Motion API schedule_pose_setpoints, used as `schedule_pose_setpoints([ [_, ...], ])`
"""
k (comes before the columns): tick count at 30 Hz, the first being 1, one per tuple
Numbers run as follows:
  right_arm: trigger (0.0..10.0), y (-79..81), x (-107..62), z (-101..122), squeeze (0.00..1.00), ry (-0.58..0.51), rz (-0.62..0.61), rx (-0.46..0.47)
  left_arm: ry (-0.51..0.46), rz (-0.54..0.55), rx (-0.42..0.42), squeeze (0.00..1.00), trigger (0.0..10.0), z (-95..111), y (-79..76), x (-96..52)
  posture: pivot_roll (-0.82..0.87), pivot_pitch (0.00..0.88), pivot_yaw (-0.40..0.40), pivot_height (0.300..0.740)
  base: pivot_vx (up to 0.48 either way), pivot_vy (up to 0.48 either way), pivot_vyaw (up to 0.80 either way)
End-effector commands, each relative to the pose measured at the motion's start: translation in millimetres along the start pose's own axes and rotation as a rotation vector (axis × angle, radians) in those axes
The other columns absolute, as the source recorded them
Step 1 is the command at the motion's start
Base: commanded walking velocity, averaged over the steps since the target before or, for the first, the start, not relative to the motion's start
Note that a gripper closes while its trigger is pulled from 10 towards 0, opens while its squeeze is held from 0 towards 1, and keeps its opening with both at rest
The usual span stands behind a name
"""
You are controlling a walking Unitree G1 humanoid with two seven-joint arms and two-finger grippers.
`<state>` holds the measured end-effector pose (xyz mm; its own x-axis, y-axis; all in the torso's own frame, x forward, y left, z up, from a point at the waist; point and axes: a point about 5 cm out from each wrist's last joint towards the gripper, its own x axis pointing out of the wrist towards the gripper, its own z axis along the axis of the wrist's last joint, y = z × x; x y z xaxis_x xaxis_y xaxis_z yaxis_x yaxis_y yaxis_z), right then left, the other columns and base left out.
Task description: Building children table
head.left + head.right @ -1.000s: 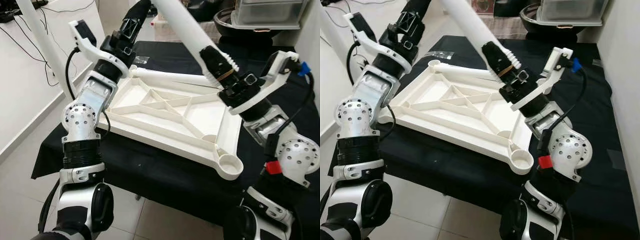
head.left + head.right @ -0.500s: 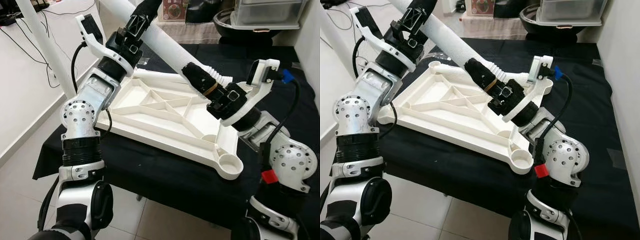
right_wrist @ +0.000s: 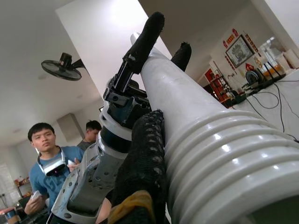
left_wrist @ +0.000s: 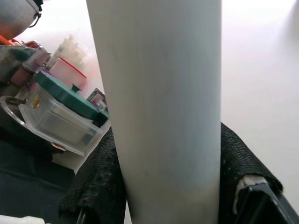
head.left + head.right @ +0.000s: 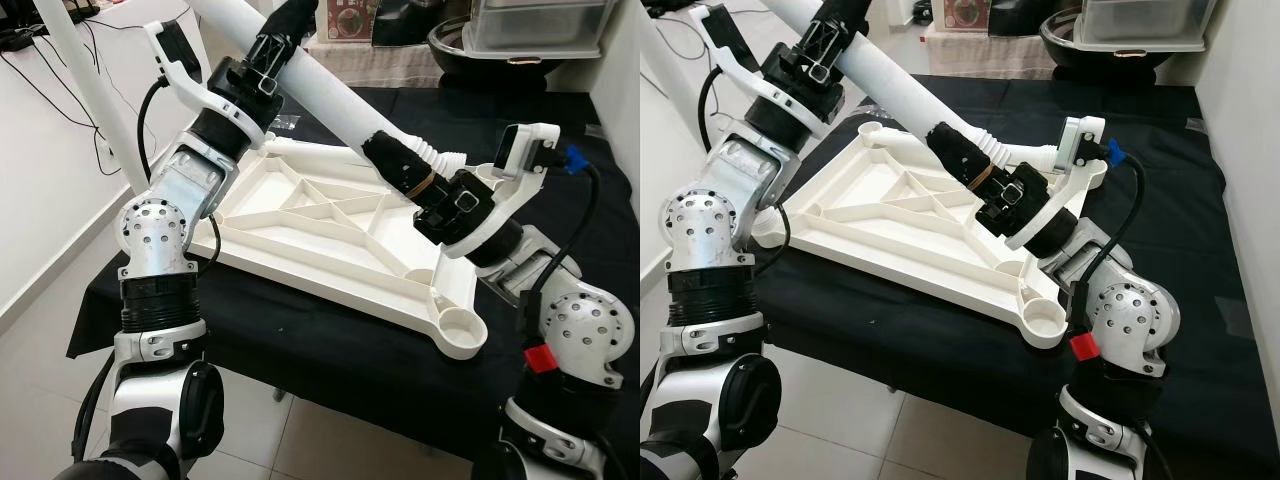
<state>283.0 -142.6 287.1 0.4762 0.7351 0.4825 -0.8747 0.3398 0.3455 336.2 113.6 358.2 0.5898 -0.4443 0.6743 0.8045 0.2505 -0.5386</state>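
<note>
A white tabletop [image 5: 330,215] lies underside up on the black-covered table [image 5: 300,350], ribs showing and a round socket [image 5: 462,331] at its near right corner. Above it, both grippers hold a long white table leg [image 5: 330,92] at a slant. My left gripper [image 5: 283,35] is shut on the leg's upper part; its black fingers [image 4: 98,182] flank the tube [image 4: 159,116]. My right gripper [image 5: 397,160] is shut on the lower end beside the ribbed thread [image 3: 219,154], over the tabletop's right side.
Another white leg [image 5: 85,90] stands in the tabletop's near left corner. A small plastic bag [image 5: 285,122] lies behind the tabletop. A clear bin [image 5: 540,25] stands at the back right. Two people [image 3: 46,158] stand in the background of the right wrist view.
The leg has tipped from steep to a flatter slant. My right gripper has carried its ribbed end down and left over the tabletop; the left gripper has taken hold higher up.
</note>
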Motion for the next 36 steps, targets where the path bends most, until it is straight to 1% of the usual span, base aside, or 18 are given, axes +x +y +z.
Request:
schedule_pose_setpoints([
  [1, 0.0, 3.0, -0.6, -2, 0.00, 0.009, 0.004, -0.015, -0.013, -0.017, 0.036, 0.00, 0.0, 9, -4.2, -1.5, -0.05, 0.052, 0.088, 0.740, 0.000, 0.000, 0.00],
  [2, 0.0, 2.6, -1.0, -2, 0.00, 0.011, 0.001, -0.023, -0.008, -0.025, 0.037, 0.00, 0.0, 10, -5.8, -1.7, -0.05, 0.051, 0.087, 0.740, 0.000, 0.000, 0.00],
  [3, 1.2, 1.9, -1.4, -2, 0.00, 0.021, -0.011, -0.043, -0.005, -0.032, 0.036, 0.00, 0.0, 11, -7.2, -1.7, -0.05, 0.052, 0.089, 0.740, 0.000, 0.000, 0.00],
  [4, 1.2, 1.9, -1.4, -2, 0.00, 0.021, -0.011, -0.043, -0.005, -0.032, 0.036, 0.00, 0.0, 11, -7.2, -1.7, -0.05, 0.052, 0.089, 0.740, 0.000, 0.000, 0.00],
  [5, 10.0, 1.2, -1.5, -4, 1.00, 0.026, -0.017, -0.042, -0.006, -0.046, 0.031, 0.00, 0.0, 14, -9.4, -1.2, -0.05, 0.052, 0.088, 0.740, 0.000, 0.000, 0.00],
  [10, 10.0, 1.1, -0.9, -6, 1.00, 0.016, -0.016, -0.023, -0.033, -0.047, 0.026, 0.00, 0.0, 19, -9.7, -0.2, -0.05, 0.052, 0.089, 0.740, 0.000, 0.000, 0.00],
  [17, 10.0, -2.7, -12.9, -11, 1.00, -0.018, -0.024, 0.025, -0.086, -0.062, 0.011, 0.00, 0.0, 31, -13.8, 2.1, -0.05, 0.054, 0.089, 0.740, 0.000, 0.000, 0.00],
  [19, 10.0, -9.7, -30.9, -16, 1.00, -0.001, -0.074, 0.041, -0.118, -0.074, 0.017, 0.00, 0.0, 43, -17.3, 1.1, -0.05, 0.055, 0.089, 0.740, 0.000, 0.000, 0.00],
  [21, 10.0, -12.5, -38.6, -19, 1.00, 0.015, -0.100, 0.040, -0.133, -0.080, 0.017, 0.00, 0.0, 48, -18.9, 0.6, -0.05, 0.055, 0.089, 0.740, 0.000, 0.000, 0.00],
  [23, 10.0, -17.9, -59.2, -28, 1.00, 0.056, -0.171, 0.044, -0.175, -0.100, 0.016, 0.00, 0.0, 66, -23.8, -0.1, -0.05, 0.057, 0.091, 0.740, 0.000, 0.000, 0.00],
  [29, 10.0, -24.0, -75.8, -29, 1.00, 0.066, -0.258, 0.029, -0.177, -0.119, 0.038, 0.00, 0.0, 80, -28.0, -0.6, -0.05, 0.060, 0.097, 0.740, 0.000, 0.000, 0.00],
  [30, 10.0, -27.2, -81.2, -27, 1.00, 0.068, -0.300, 0.000, -0.157, -0.127, 0.052, 0.00, 0.0, 83, -28.9, -0.8, -0.05, 0.060, 0.098, 0.740, 0.000, 0.000, 0.00],
  [31, 10.0, -37.4, -89.3, -12, 0.87, 0.044, -0.408, -0.092, -0.045, -0.140, 0.119, 0.00, 0.0, 81, -28.1, -2.3, -0.06, 0.058, 0.103, 0.740, 0.000, 0.000, 0.00],
  [32, 10.0, -44.2, -95.0, 8, 0.27, 0.020, -0.480, -0.178, 0.105, -0.149, 0.201, 0.00, 0.0, 72, -23.5, -6.6, -0.06, 0.056, 0.103, 0.740, 0.000, 0.000, 0.00],
  [33, 10.0, -44.2, -95.0, 8, 0.27, 0.020, -0.480, -0.178, 0.105, -0.149, 0.201, 0.00, 0.0, 72, -23.5, -6.6, -0.06, 0.056, 0.103, 0.740, 0.000, 0.000, 0.00],
  [34, 10.0, -45.7, -97.5, 23, 0.12, 0.003, -0.503, -0.237, 0.229, -0.154, 0.252, 0.00, 0.0, 64, -18.4, -11.9, -0.06, 0.056, 0.103, 0.740, 0.000, 0.000, 0.00],
  [35, 10.0, -45.7, -97.5, 23, 0.12, 0.003, -0.503, -0.237, 0.229, -0.154, 0.252, 0.00, 0.0, 64, -18.4, -11.9, -0.06, 0.056, 0.103, 0.740, 0.000, 0.000, 0.00],
  [36, 10.0, -38.5, -95.9, 38, 0.00, 0.036, -0.450, -0.308, 0.354, -0.180, 0.324, 0.00, 0.0, 53, -13.7, -19.2, -0.06, 0.052, 0.105, 0.740, 0.000, 0.000, 0.00],
])
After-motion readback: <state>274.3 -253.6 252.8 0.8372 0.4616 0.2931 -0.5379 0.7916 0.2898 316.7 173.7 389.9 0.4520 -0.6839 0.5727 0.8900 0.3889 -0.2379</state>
